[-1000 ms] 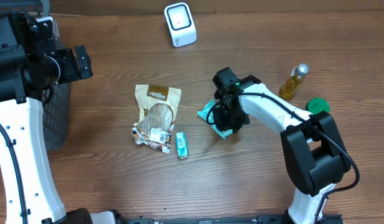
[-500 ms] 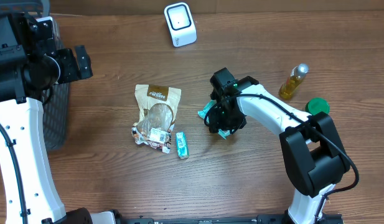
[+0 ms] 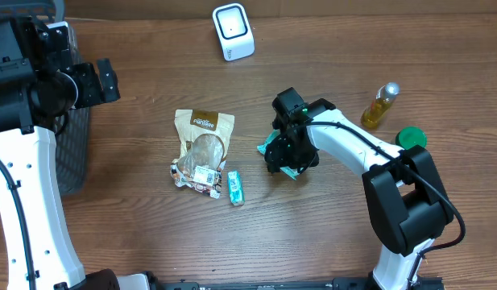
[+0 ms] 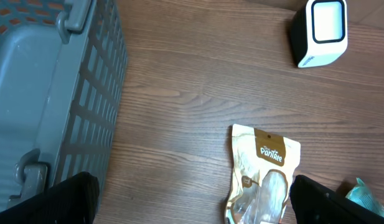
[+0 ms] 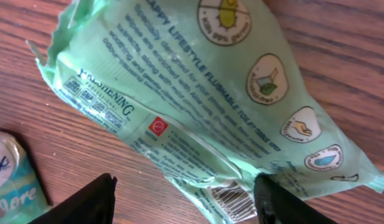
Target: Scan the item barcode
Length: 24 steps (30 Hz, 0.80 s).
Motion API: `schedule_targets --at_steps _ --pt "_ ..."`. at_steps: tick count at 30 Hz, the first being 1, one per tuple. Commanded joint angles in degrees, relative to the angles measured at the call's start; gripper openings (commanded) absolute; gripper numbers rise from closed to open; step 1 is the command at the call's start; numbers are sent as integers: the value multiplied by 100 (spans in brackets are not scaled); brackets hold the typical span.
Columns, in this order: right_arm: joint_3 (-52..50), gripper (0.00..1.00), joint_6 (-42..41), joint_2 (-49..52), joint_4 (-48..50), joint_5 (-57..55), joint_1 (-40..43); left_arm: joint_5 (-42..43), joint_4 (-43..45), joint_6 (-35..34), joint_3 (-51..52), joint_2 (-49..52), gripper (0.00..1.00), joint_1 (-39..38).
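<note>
The item, a light green wipes packet (image 5: 210,93), lies flat on the wooden table with its barcode (image 5: 232,198) facing up near its lower edge. My right gripper (image 5: 182,202) hovers over it, open, and the barcode end sits between the dark fingers (image 5: 79,202). From above, the right gripper (image 3: 287,157) covers most of the packet (image 3: 266,146). The white scanner (image 3: 233,31) stands at the table's far side. My left gripper (image 4: 192,202) is wide open and empty, high at the left beside the basket.
A tan snack bag (image 3: 201,149) and a small teal packet (image 3: 235,187) lie left of the item. An oil bottle (image 3: 379,105) and a green lid (image 3: 411,138) stand at the right. A grey basket (image 4: 48,93) sits at the left edge.
My right gripper's jaws have spread apart and let go of the green packet, which now rests on the table. The gripper shifted slightly left. The left arm has not moved.
</note>
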State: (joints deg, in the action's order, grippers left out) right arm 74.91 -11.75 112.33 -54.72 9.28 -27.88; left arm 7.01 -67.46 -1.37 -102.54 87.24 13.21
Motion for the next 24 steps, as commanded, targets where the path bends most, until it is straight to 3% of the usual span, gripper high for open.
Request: schedule_targets --at_steps 1,6,10,13,17,21,24 --pt "107 70 4 251 -289 -293 46 -11 15 -35 -63 13 100 -15" --pt "1075 70 4 243 -1178 -299 46 -11 15 -35 -63 13 100 -15" --pt "1270 70 4 243 -1488 -299 46 -11 15 -35 -63 13 100 -15" --pt "1204 52 2 245 -1690 -319 46 -13 15 -35 -63 13 100 -15" --pt "1071 21 -136 245 -1757 -315 44 -13 15 -35 -63 13 100 -15" --pt "907 9 -328 245 -1803 -291 44 -11 15 -35 -63 13 100 -15" --pt "752 9 -323 245 -1744 -299 46 -11 13 -35 -63 13 100 -15"
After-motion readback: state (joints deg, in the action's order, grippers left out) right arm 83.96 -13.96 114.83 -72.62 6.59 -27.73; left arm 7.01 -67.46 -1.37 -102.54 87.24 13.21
